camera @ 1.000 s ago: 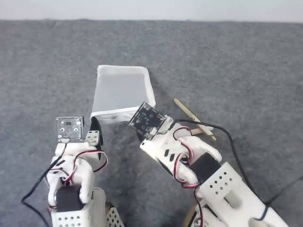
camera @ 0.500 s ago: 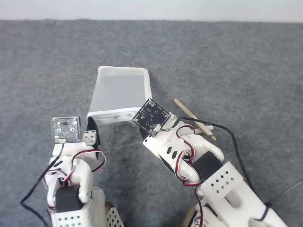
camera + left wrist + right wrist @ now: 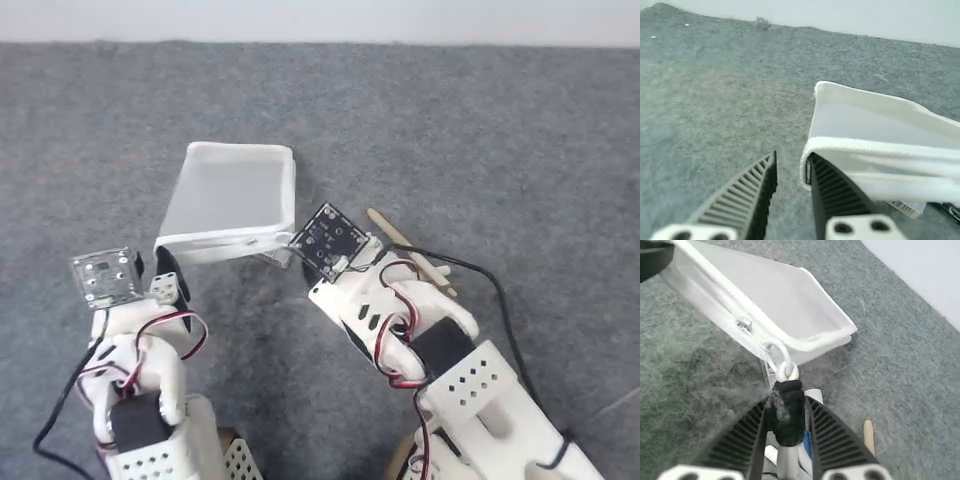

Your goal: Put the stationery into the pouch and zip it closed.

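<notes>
Two claws at white pouch, which sits mid-desk, slightly toward left edge. Left claw part open, nothing between jaws; one jaw touching pouch's near-left corner by zipper end. Pouch's near end looks raised off grey desk. Right claw clamped on black zipper pull, white cord linking pull to slider. Wooden sticks on desk beside right arm, apart from pouch.
</notes>
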